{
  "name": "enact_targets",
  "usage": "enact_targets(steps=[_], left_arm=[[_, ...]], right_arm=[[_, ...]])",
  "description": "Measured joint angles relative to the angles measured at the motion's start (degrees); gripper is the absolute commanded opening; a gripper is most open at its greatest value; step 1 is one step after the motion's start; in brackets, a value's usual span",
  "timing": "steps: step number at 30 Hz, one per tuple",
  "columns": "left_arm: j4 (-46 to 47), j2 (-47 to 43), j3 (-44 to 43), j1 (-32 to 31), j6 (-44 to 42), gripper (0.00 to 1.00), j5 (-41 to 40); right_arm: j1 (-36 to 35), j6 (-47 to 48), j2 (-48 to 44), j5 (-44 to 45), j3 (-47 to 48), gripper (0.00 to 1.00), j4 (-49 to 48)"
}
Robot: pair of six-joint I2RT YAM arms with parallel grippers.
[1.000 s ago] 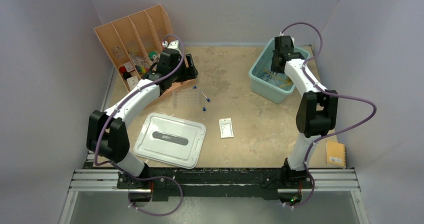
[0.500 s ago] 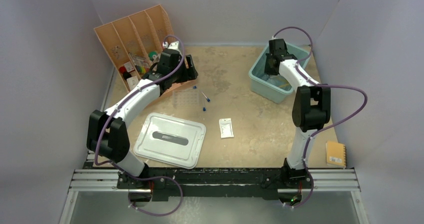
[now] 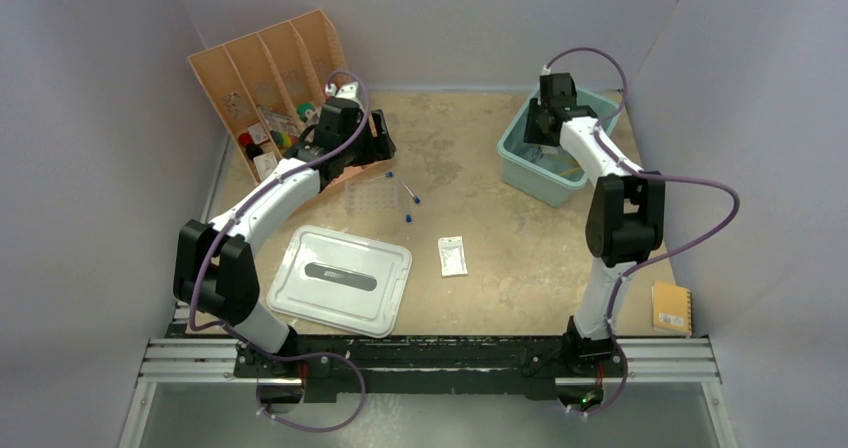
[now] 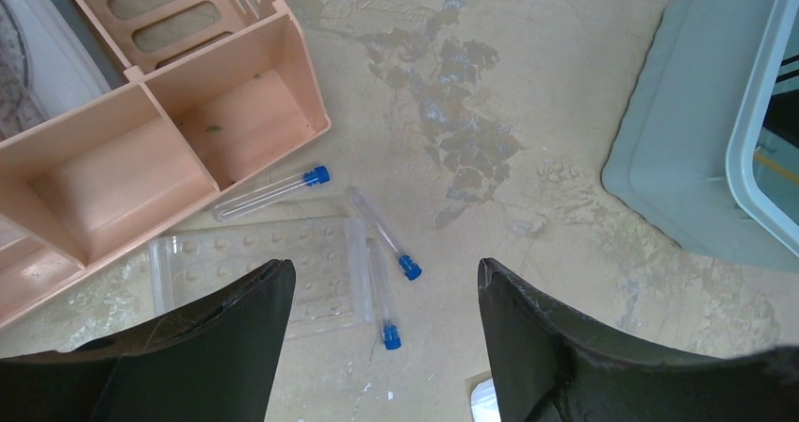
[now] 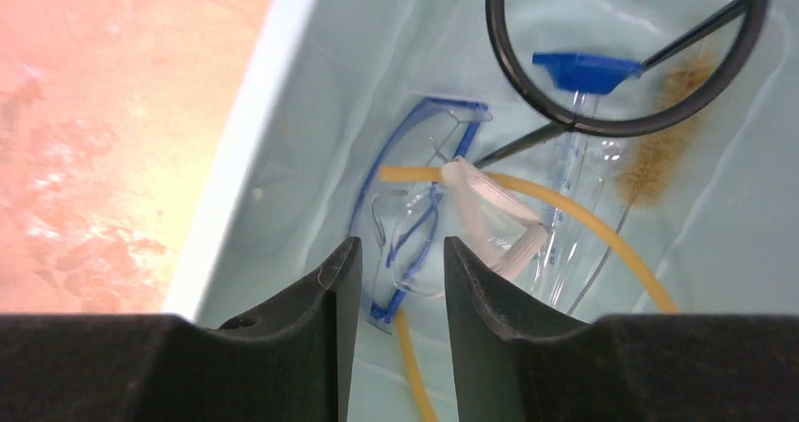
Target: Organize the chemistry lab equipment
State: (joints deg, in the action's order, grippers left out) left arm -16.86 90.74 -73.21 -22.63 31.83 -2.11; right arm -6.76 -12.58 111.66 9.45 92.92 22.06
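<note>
Blue-capped thin tubes are what lies closest to the left fingers. These stand wide apart and empty above the tabletop, with the tubes straight ahead in the gap between them. Two tubes lie at the right edge of the clear tube rack, one of them resting partly on it. A third sits just behind the rack, beside the open corner of the peach organizer.

The tubes look light, slick and round, so they would likely roll at a nudge, and a hard pinch might crack the thin wall. A light squeeze across the middle of the barrel, square to its length, seems the safest hold. The rack looks stiff and nearly weightless and may slide if bumped.

The right fingers are slightly apart with nothing between them, hanging inside the teal bin. Directly below them lie blue-framed goggles, crossed by the floppy amber rubber hose, with the black wire ring farther back.

The small clear packet lies alone mid-tabletop, well apart from both arms; it looks thin and flat, best taken by an edge.
</note>
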Motion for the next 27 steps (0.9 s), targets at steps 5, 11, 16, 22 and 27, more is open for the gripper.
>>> enact_targets(steps=[5,11,16,22,27], left_arm=[[0.09,0.0,0.0,0.0,0.0,0.71,0.35],[0.24,-0.52,0.39,0.0,0.04,0.71,-0.44],[0.87,-1.9,2.03,0.0,0.68,0.7,-1.57],[1.36,-5.03,5.62,0.0,2.99,0.7,-3.41],[1.29,-9.86,8.85,0.0,5.6,0.75,-4.61]], right_arm=[[-0.48,0.04,-3.5,-0.24,1.33,0.48,0.13],[-2.73,0.39,-10.27,-3.67,0.79,0.59,-0.85],[-9.84,1.31,-15.1,-4.26,-3.32,0.67,-2.73],[-20.11,0.76,-16.92,-4.22,-10.6,0.75,-2.99],[-25.97,-2.78,-16.48,-4.98,-15.37,0.78,0.22]])
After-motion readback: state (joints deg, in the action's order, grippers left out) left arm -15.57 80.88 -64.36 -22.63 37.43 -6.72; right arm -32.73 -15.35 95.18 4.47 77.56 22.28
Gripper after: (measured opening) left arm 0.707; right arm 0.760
